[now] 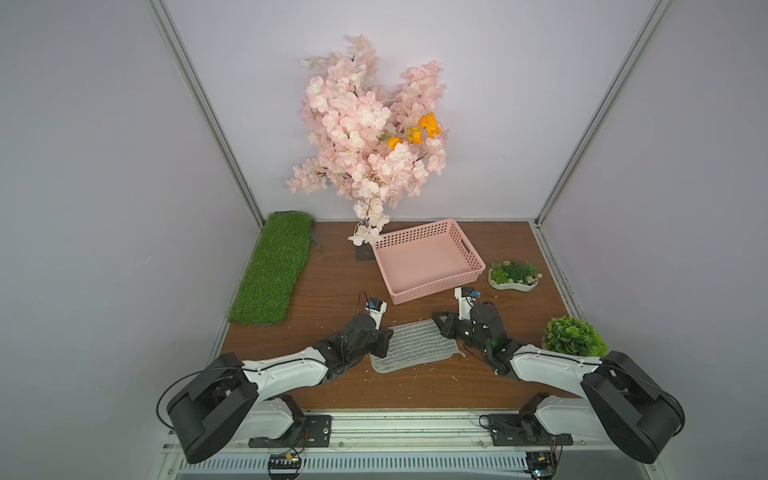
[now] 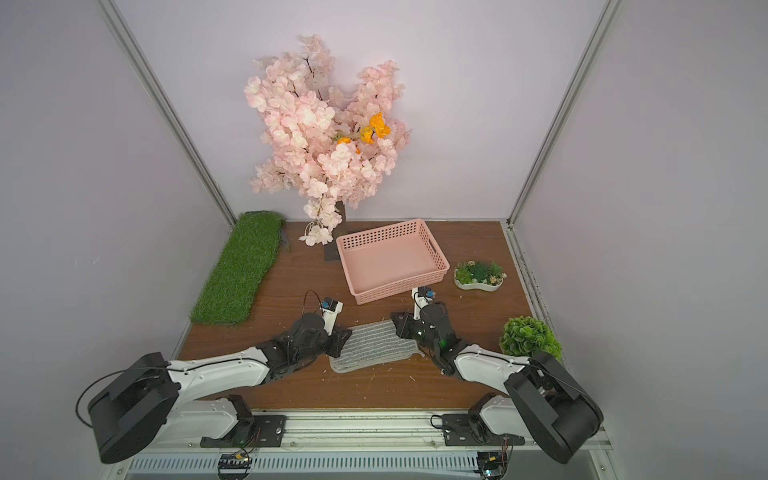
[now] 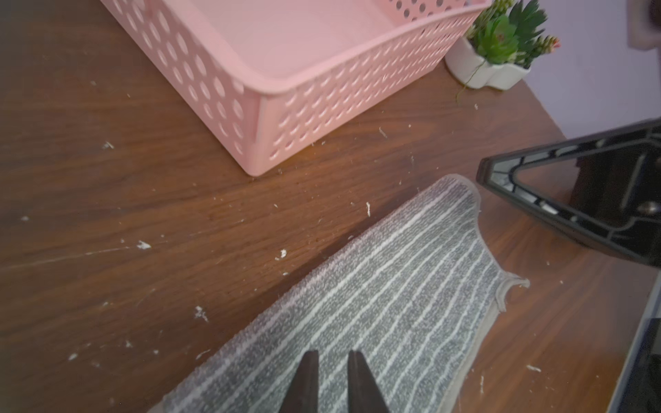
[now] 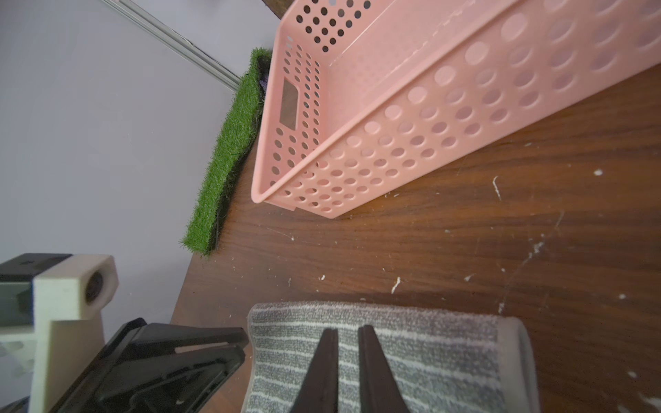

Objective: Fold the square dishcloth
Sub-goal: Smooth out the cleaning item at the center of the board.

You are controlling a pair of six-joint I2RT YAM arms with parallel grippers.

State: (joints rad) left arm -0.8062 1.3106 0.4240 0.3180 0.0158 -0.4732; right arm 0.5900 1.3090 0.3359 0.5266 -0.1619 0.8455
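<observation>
While the square dishcloth (image 1: pixel 411 345) is seen doubled on the desk (image 1: pixel 332 286) beneath the left claw (image 3: pixel 332 354) and right claw (image 4: pixel 348 330), both barely parted and empty, matching corners should be pinched squarely.

top views high above the table (image 1: pixel 415 390), wrist views close, both toward the pink basket (image 3: pixel 258 116)

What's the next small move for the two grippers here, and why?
Probably open both grippers and lower them to pinch the cloth. The cloth already lies in two layers, a flat rectangle on the table, and the left gripper and right gripper sit over its ends with jaws barely apart, nothing pinched.
</observation>
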